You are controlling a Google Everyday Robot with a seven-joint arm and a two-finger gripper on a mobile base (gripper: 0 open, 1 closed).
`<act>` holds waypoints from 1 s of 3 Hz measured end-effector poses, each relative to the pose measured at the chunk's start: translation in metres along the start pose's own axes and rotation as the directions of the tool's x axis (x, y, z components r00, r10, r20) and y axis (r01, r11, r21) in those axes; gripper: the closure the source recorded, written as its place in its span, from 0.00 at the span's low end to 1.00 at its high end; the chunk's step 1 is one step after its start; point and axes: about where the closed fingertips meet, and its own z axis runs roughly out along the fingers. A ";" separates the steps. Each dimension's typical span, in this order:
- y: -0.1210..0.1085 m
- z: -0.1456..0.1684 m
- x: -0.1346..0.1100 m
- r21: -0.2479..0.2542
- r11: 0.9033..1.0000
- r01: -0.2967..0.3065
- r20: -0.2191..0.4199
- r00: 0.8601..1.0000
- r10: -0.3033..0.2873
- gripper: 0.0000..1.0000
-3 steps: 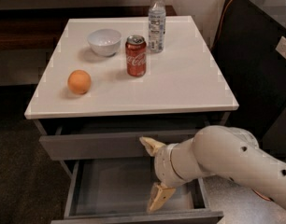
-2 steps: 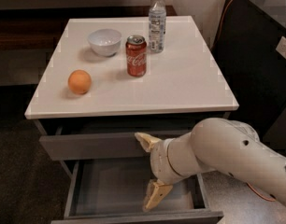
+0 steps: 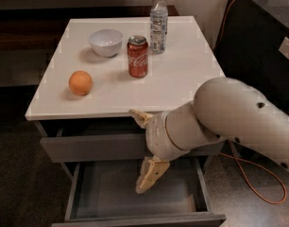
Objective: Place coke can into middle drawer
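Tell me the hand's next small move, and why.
Probably raise the hand above the table edge and toward the can. The hand hangs low in front of the drawers, open and empty. The middle drawer is already pulled out, and the can stands upright and untouched on the table between the bowl and the bottle.

Light came from overhead, bright on the white cabinet top (image 3: 182, 84); floor and background were dim. Soft short shadows fell toward 8 o'clock of coke can (image 3: 137, 56) and bowl (image 3: 106, 41). Gripper (image 3: 137, 150), jaws apart, at 6 o'clock, above the shaded middle drawer (image 3: 106, 193). Mild blur throughout.
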 end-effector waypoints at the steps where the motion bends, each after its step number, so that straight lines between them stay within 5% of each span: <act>1: -0.036 -0.021 -0.013 0.053 0.996 -0.065 0.069 0.996 0.062 0.00; 2: -0.070 -0.038 -0.018 0.115 0.983 -0.140 0.126 0.984 0.125 0.00; 3: -0.105 -0.050 -0.010 0.169 0.959 -0.228 0.163 0.966 0.201 0.00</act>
